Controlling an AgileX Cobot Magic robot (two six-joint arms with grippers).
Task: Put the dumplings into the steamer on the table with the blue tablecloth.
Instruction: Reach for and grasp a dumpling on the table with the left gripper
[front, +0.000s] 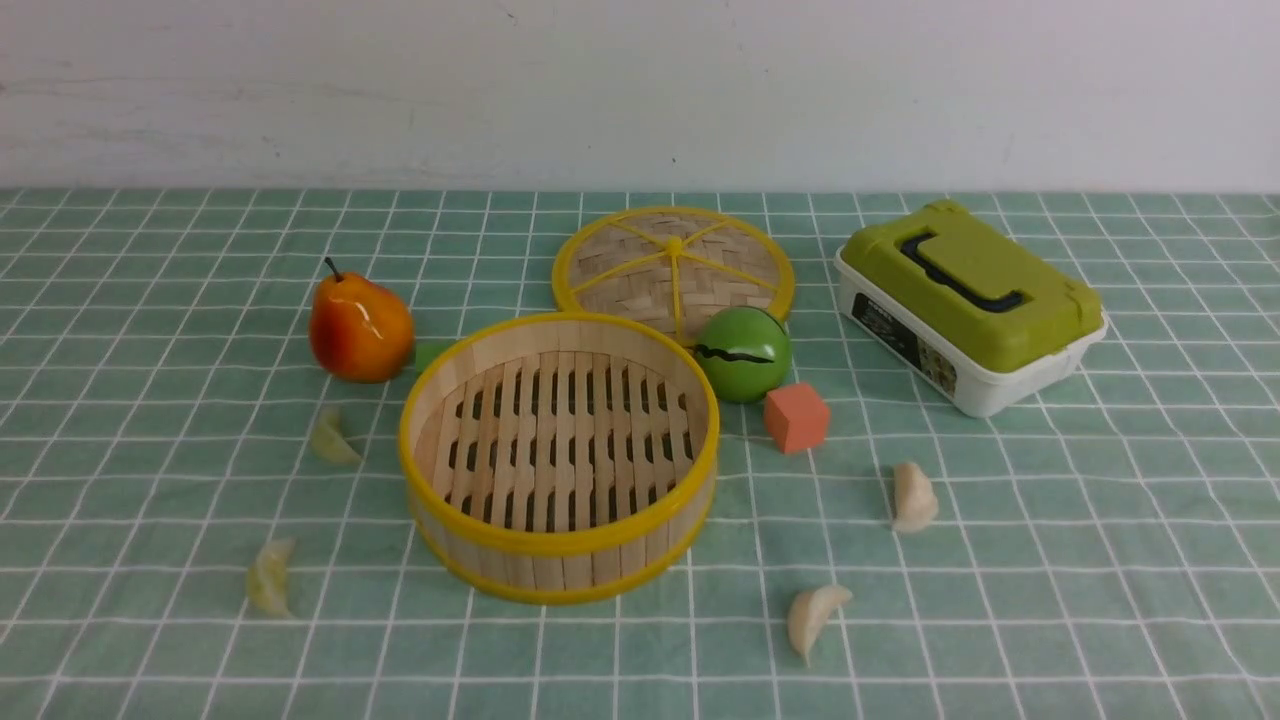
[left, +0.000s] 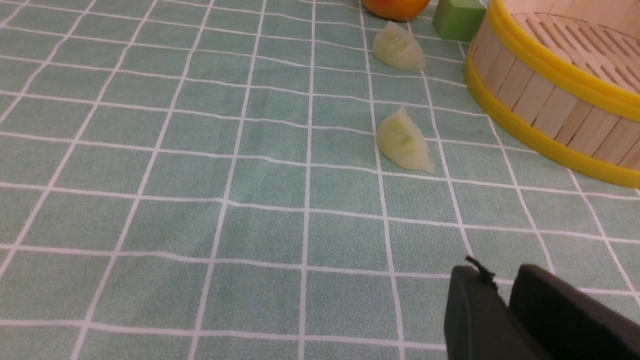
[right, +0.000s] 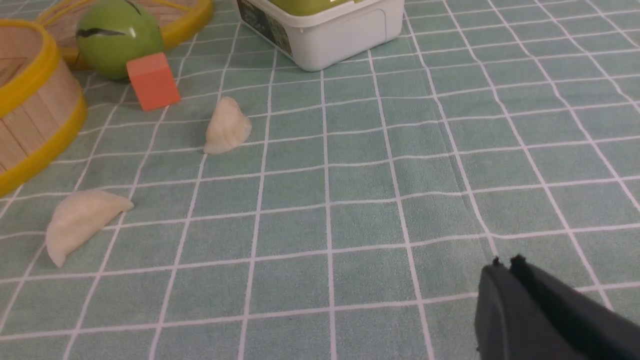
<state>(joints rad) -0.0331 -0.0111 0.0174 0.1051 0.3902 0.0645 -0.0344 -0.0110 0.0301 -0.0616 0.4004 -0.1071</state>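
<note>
Left end effector is seen closed, nothing held; right end effector likewise. Greenish dumplings are laid toward the table left edge, steamer mid-table, cream dumplings right of it, nearer the front edge.

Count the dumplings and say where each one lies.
4. Left of the steamer: pear-side dumpling by the pear and front-left dumpling. Right of it: cube-side dumpling by the orange cube and front-right dumpling. None inside it; none seems hidden.
</note>
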